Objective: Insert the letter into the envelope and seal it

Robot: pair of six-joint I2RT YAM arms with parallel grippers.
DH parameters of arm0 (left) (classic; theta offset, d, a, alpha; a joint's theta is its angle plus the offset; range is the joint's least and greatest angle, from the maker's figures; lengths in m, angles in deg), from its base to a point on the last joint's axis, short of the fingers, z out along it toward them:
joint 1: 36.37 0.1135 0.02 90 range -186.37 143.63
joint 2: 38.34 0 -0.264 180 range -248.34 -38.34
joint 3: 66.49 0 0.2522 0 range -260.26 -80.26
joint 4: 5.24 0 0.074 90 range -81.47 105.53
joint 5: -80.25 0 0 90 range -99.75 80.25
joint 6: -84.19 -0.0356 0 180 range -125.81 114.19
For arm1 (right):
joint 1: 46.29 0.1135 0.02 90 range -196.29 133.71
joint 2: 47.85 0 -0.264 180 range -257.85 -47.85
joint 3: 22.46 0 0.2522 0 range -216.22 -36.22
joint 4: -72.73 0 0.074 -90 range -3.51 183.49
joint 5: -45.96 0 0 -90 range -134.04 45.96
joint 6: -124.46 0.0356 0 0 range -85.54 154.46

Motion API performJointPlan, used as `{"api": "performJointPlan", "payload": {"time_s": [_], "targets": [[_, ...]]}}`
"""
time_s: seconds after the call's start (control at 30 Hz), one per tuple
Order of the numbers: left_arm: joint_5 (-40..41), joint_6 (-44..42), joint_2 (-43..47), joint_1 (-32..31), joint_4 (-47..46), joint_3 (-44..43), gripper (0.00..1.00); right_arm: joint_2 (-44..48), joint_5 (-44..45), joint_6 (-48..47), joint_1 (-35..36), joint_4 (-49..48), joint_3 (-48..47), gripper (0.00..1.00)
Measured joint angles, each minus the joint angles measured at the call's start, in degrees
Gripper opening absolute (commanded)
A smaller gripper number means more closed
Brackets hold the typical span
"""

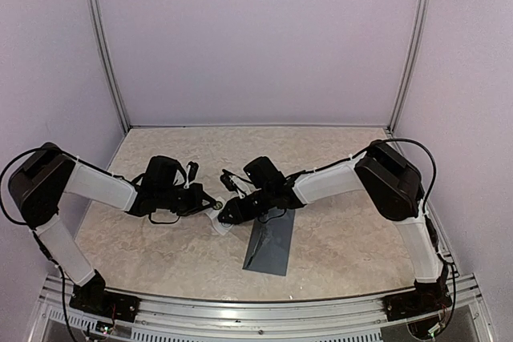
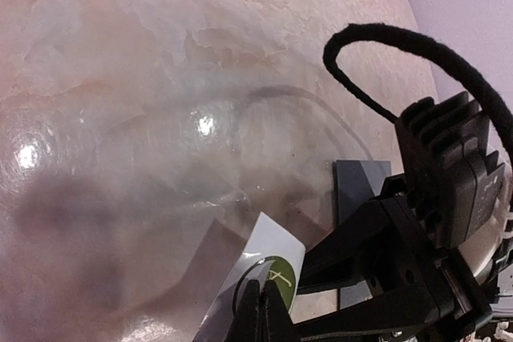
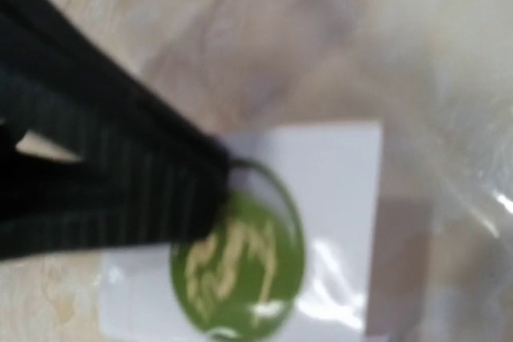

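A pale marbled table [image 1: 337,166] inside plain lilac walls; two white-and-black arms reach in from the near edge and meet just left of centre; the left arm [image 1: 96,186] comes from the left, the right arm [image 1: 329,182] from the right.

The envelope [image 1: 270,247], dark slate and long, lies flat on the table just below and right of where the grippers meet, apart from both; no loose letter shows, and whether it is inside cannot be told.

The left gripper [image 2: 258,306] appears clenched on a small white sticker strip [image 1: 221,224], which seems to be held slightly off the table, judging by the shadow under it; the right gripper [image 1: 228,212] is close against it, one black ribbed finger [image 3: 120,182] overlapping the edge of a round green sticker [image 3: 240,266] on the strip; whether its jaws are parted or closed cannot be told.

Likely step: peeling the sticker to seal the flap.

Risks, as judgement: the strip is thin and may slip or bend in the pinch; the sticker may tear, curl onto itself or stick to a finger; with the grippers this close, the fingers may knock together; the envelope lies unheld and may slide when the sticker is pressed on.
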Motion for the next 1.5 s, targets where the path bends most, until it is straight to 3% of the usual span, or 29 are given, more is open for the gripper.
{"api": "performJointPlan", "payload": {"time_s": [0.77, 1.17, 1.23, 1.37, 1.5], "targets": [[-6.4, 3.2, 0.5, -0.8, -5.0, 1.4, 0.00, -0.2, 0.4, 0.6, -0.3, 0.5, -0.5, 0.28], [-5.4, 1.2, 15.3, 1.6, -3.3, 3.4, 0.00, -0.2, 0.3, 0.2, -0.3, 0.1, -0.4, 0.28], [-5.4, 0.7, 16.2, 1.7, -2.2, 3.4, 0.00, -0.2, 0.1, 0.2, -0.4, 0.1, -0.3, 0.35], [-5.7, -0.3, 17.5, 1.8, 0.0, 3.5, 0.00, 1.7, -1.6, -0.6, -0.7, -2.9, 3.0, 0.61], [-5.9, -1.3, 20.9, 1.8, 0.6, 3.8, 0.00, 8.5, -3.0, -1.5, -0.9, -3.3, 10.8, 0.69]]}}
